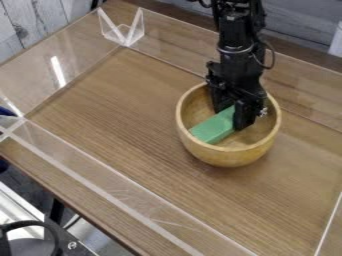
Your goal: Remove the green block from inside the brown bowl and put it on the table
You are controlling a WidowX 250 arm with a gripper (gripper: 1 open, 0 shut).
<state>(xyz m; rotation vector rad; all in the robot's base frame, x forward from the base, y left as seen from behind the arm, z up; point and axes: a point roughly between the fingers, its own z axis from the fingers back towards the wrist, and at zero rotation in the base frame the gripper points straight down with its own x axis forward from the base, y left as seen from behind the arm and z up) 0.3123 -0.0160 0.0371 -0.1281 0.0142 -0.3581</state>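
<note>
The brown bowl (203,150) sits right of the middle of the table (114,115). Inside it the green block (213,129) lies tilted, its lower end towards the bowl's front left. My black gripper (237,117) reaches straight down into the bowl. Its two fingers (250,112) stand on either side of the block's upper right end and press against it. That end is hidden behind the fingers.
Low clear acrylic walls (80,165) run round the tabletop. A clear bracket (123,28) stands at the back left corner. Bare wood lies left of and in front of the bowl.
</note>
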